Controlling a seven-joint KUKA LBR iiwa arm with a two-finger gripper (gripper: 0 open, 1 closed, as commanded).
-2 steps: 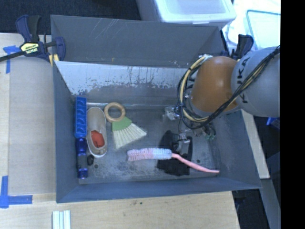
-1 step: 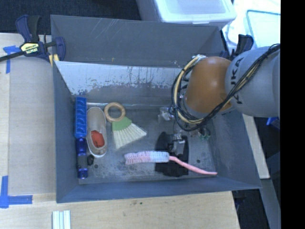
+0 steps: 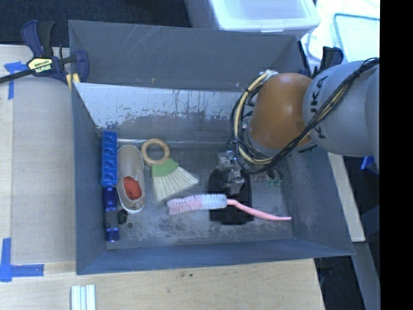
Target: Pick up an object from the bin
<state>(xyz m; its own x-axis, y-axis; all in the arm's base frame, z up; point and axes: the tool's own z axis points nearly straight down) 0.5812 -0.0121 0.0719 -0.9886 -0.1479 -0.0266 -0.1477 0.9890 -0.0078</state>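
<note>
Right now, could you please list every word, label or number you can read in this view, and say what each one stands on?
"KU": dark letters on the grey arm, next to its orange wrist cover; cables hide the rest of the word.
No lettering can be read on the pink brush, the blue studded bar, the wooden ring or the other things in the bin.

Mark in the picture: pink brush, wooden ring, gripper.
pink brush (image 3: 197,203), camera view, on its bristle head.
wooden ring (image 3: 155,143), camera view, on the far side of its band.
gripper (image 3: 232,181), camera view, at its lower tip.
</note>
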